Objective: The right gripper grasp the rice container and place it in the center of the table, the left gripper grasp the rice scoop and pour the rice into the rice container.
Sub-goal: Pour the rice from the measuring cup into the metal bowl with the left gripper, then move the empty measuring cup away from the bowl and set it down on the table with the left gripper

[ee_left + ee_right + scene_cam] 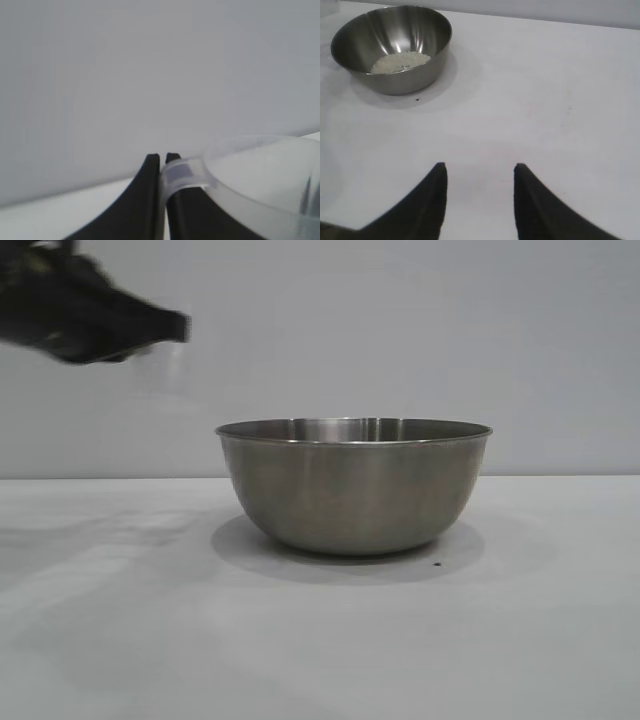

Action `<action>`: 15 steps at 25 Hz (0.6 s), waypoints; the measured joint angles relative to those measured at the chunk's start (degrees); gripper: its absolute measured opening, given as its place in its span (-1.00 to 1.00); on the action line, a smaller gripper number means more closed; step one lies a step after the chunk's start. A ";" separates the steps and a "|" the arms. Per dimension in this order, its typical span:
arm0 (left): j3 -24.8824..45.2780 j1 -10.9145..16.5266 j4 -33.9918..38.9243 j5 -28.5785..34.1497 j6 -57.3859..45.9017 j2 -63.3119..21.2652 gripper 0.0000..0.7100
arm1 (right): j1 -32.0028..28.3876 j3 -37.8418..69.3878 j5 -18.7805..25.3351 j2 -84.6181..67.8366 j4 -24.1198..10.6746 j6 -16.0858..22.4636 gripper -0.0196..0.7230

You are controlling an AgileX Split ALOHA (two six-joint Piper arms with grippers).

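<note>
Left pincer (pixel 163 159) on rice scoop (pixel 250 175)

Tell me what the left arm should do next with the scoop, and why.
Probably lower the rice scoop to the table beside the rice container and release it. The rice already lies in the container, and the left gripper, shut on the scoop's handle, hangs up left of it.

No text, label, brand, number or sign could be read anywhere. The bowl (pixel 353 490) bore no marking that showed, and the blurred scoop (pixel 260 185) perhaps hid faint ones.
</note>
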 joint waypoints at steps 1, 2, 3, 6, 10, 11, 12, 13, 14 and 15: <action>1.47 1.67 0.25 -0.46 -1.04 0.70 -1.00 | 0.00 0.00 0.00 0.00 0.00 0.00 -0.10; 2.34 3.11 0.74 -0.67 -1.76 1.37 -1.00 | 0.00 0.00 0.00 0.00 0.00 0.00 -0.10; 3.00 4.11 1.35 -0.77 -2.01 2.27 -1.00 | 0.00 0.00 0.00 0.00 0.00 0.00 -0.10; 3.18 6.15 4.25 -0.90 -2.27 4.84 -1.00 | 0.00 0.00 0.00 0.00 0.00 0.00 -0.10; 3.18 6.27 6.20 -1.02 -2.37 7.86 -1.00 | 0.00 0.00 0.00 0.00 0.00 0.00 -0.10; 3.18 6.27 6.65 -1.02 -2.37 8.67 -1.00 | 0.00 0.00 0.00 0.00 0.00 0.00 -0.10; 3.06 6.27 7.06 -1.11 -2.37 9.38 -1.00 | 0.00 0.00 0.00 0.00 0.00 0.00 -0.10; 2.93 6.27 7.11 -1.11 -2.37 10.23 -1.00 | 0.00 0.00 0.00 0.00 0.00 0.00 -0.10; 2.82 6.27 7.22 -1.11 -2.37 10.96 -1.00 | 0.00 0.00 0.00 0.00 0.00 0.00 -0.10; 2.82 6.27 7.35 -1.11 -2.37 11.48 -1.00 | 0.00 0.00 0.00 0.00 0.00 0.00 -0.10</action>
